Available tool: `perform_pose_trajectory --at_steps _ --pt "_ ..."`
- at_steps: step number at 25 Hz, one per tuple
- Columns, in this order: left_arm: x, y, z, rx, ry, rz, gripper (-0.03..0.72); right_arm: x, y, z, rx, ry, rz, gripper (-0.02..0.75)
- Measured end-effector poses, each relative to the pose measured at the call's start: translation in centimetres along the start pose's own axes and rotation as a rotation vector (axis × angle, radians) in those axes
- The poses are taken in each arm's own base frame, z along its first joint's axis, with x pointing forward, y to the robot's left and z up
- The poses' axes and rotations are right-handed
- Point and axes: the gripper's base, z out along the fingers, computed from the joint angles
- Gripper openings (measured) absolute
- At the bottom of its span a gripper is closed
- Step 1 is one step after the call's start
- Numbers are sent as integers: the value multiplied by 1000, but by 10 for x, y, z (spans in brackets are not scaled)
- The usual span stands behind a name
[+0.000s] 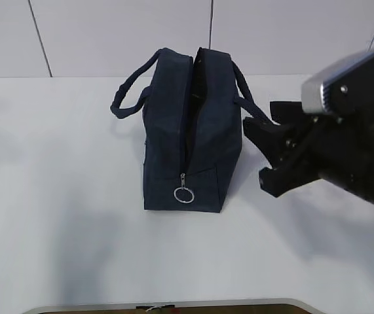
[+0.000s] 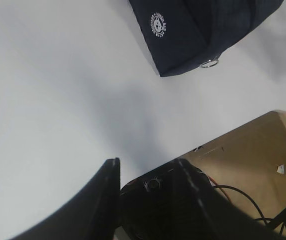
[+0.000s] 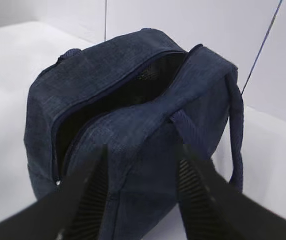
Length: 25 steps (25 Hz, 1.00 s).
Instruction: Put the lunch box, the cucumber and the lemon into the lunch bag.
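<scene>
The navy bag (image 1: 190, 140) is stood upright on the table (image 1: 56, 196), unzipped, its ring pull (image 1: 184, 195) hung at the near end.

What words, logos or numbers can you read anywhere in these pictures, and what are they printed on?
Round white printed emblem on the side of the dark navy fabric lunch bag, seen in the left wrist view: a ring of small lettering around a central figure, too small and blurred to read.
Nothing else in any of the three views carries legible words, numbers or signs.
</scene>
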Motion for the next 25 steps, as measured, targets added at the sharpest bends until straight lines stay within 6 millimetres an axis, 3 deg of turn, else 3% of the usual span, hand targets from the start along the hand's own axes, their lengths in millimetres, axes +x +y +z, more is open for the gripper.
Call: perform_pose_trajectory --at_steps 7,15,25 --pt "0 0 0 0 0 0 253 35 8 4 -19 8 76 307" --pt "0 0 0 2 0 -1 253 54 26 21 -172 -4 15 301" --pt "0 0 0 3 -1 -9 253 83 35 38 -205 -4 50 301"
